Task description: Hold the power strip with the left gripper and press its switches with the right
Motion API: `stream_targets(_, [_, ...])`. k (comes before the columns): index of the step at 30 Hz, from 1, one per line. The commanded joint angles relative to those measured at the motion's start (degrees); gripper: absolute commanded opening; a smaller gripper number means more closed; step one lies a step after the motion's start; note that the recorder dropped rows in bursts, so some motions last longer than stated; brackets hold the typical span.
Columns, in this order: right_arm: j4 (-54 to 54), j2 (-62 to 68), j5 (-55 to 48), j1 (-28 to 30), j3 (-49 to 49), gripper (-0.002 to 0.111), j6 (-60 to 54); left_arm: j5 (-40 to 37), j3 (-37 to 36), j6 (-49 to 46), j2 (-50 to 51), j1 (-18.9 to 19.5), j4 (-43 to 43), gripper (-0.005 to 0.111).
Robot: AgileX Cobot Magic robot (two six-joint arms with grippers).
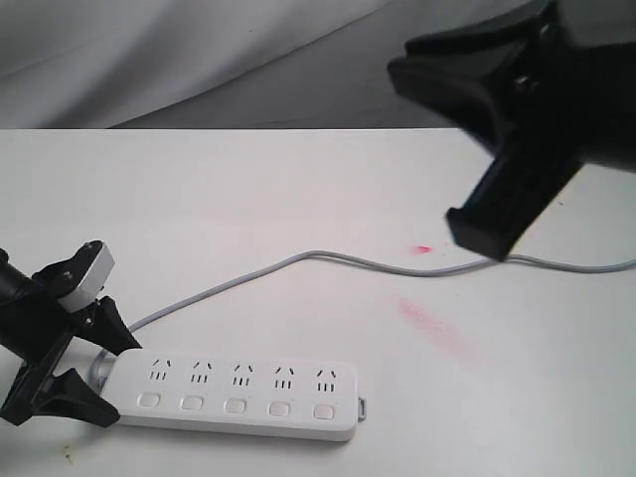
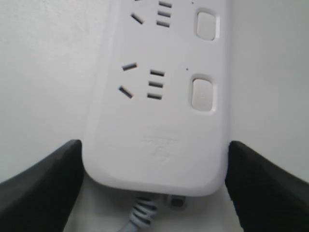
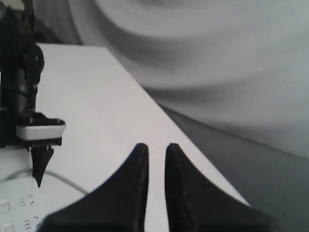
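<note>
Your left end effector [image 1: 121, 380] is clamped across the cord end of the power strip [image 1: 238, 393]. Its wrist camera shows one black finger [image 2: 43, 179] against each long side of the white bar, with the strip's rounded end between them. The strip lies flat on the white desk [image 1: 248, 199] near the front edge in the exterior view, on the left-hand side. The five switches [image 1: 235, 405] run in a row below the socket sets. The thin grey cord [image 1: 298, 258] leaves from between the fingers and curves away across the desk to the right. Your right end effector [image 3: 157, 147] is narrow: its own camera shows the two black fingers drawn close with only a thin slit between them and nothing in it. In the exterior view it hangs above the desk at the upper right, well apart from the strip and touching no switch. A few red smears [image 1: 432, 323] mark the desk between it and the strip.
</note>
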State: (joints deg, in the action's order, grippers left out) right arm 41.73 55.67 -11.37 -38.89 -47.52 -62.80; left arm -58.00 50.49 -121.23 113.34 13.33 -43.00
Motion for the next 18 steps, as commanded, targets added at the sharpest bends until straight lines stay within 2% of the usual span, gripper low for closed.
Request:
stream_targets(1, [-0.4,-10.9,0.0,0.2,0.1,0.000,1.9,3.9,-1.0,1.3,0.9,-0.3,4.7,0.064])
stream_targets(10, [-0.7,-33.4,2.0,0.2,5.0,0.000,4.8,3.9,-1.0,1.3,0.9,-0.3,4.7,0.064])
stream_targets(18, [-0.7,-36.9,3.3,0.2,6.4,0.000,4.8,3.9,-1.0,1.3,0.9,-0.3,4.7,0.064])
